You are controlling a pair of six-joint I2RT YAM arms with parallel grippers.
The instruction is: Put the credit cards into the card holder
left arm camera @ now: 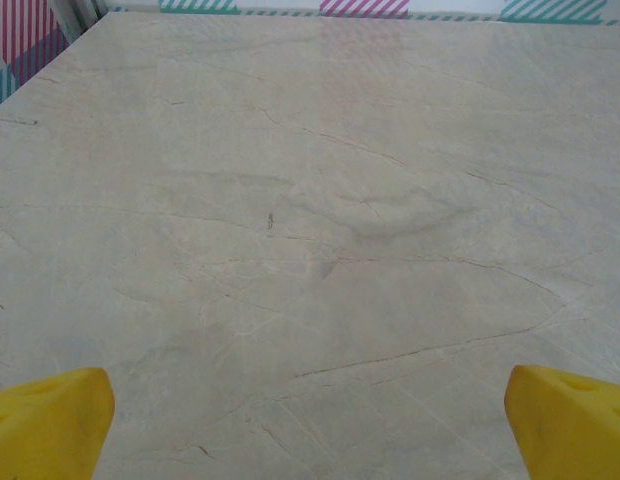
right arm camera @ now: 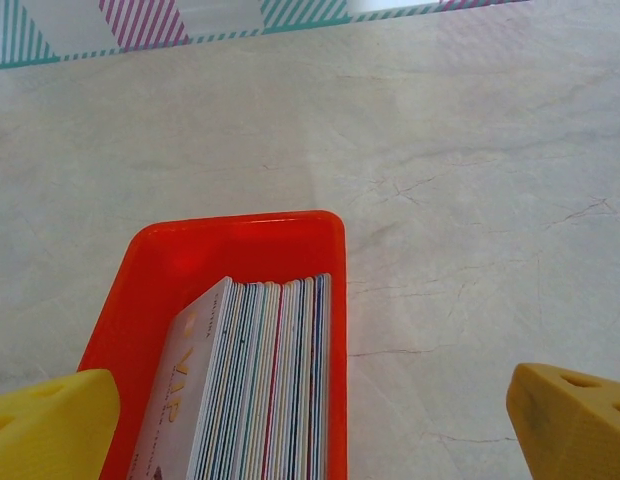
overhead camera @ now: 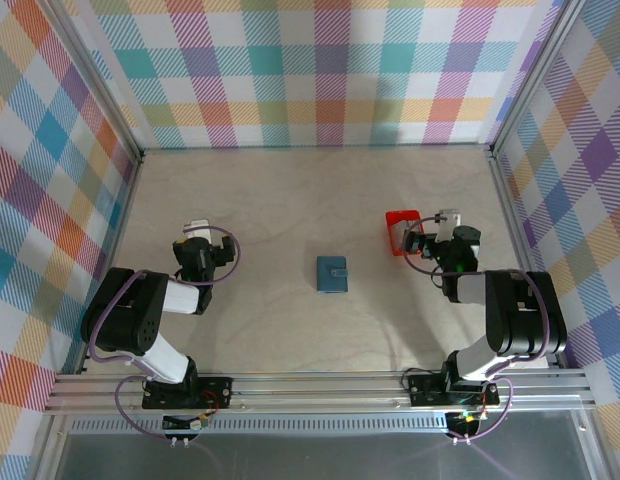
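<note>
Right gripper point(right arm camera: 312, 430) open wide, astride red tray point(right arm camera: 160, 270). Credit cards point(right arm camera: 260, 380) stand on edge inside it, seemingly untouched. Card holder point(overhead camera: 332, 275) at mid-table, well apart. Left gripper point(left arm camera: 310, 425) open.

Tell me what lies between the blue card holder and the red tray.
Nothing: in the top view, bare table separates the card holder from the red tray.

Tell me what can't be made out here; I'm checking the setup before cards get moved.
- Credit cards, right wrist view: stack cut off by bottom edge, packed on edge; count unclear.
- Card holder, top view: closed and small; pockets unseen.
- Red tray, top view: partly behind right arm.
</note>
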